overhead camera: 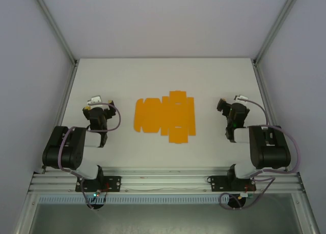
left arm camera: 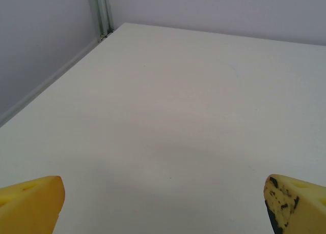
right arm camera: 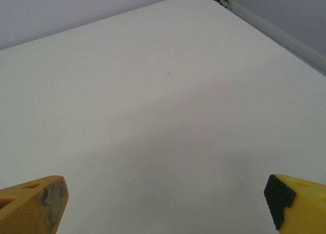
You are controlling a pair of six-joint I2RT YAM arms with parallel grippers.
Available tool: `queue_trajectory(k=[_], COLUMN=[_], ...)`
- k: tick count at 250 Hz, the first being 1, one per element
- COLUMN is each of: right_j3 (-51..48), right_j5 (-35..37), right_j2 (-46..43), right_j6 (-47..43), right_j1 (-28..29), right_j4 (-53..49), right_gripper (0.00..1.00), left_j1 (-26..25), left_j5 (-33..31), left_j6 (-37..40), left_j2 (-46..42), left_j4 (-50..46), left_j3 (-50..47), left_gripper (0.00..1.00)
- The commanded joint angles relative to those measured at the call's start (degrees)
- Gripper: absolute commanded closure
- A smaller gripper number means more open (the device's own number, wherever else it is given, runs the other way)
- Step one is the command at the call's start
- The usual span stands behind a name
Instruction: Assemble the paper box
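The paper box (overhead camera: 165,116) lies flat as an orange die-cut sheet with tabbed flaps in the middle of the white table (overhead camera: 163,76). My left gripper (overhead camera: 98,105) rests folded back to the sheet's left, well apart from it. In the left wrist view the left gripper (left arm camera: 164,206) is open, yellow fingertips (left arm camera: 30,203) at both lower corners with bare table between them. My right gripper (overhead camera: 224,106) sits to the sheet's right, also apart. In the right wrist view the right gripper (right arm camera: 165,206) is open over bare table, its fingertips (right arm camera: 293,206) spread wide.
Grey walls and metal frame posts (overhead camera: 56,30) enclose the table on three sides. An aluminium rail (overhead camera: 163,183) along the near edge carries both arm bases. A corner post (left arm camera: 103,12) shows at the table's far left.
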Motion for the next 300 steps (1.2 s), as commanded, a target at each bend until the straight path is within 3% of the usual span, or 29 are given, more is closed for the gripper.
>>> queue_trajectory(k=[1,211,241,271,300], right_j3=[1.0,2.4,9.7,15.1,20.5], right_j5=[0.1,-2.1,-3.3,-2.8,-1.2], right_j2=[-0.7,-1.6,-8.1,-12.7,-14.7], right_j6=[0.4,-0.4,-0.9,2.4,5.9], right_j1=[-0.1,-0.1,-0.1,0.8,5.0], right_j4=[-0.4,-3.1,-20.4,-30.4,-42.0], right_gripper=[0.0,0.0,0.0,0.0,0.0], left_j1=[-0.2,-0.2,-0.2,-0.2,-0.2], left_j5=[0.2,0.0,2.1,5.7,12.4], left_j6=[0.4,0.9,0.2,-6.9,-14.8], left_j2=[-0.5,-1.1,-11.0,-19.5,-21.4], left_j4=[0.6,1.8,-21.2,-30.6,-44.1], left_j3=[0.9,1.0,9.0,12.0,17.4], left_gripper=[0.0,0.0,0.0,0.0,0.0])
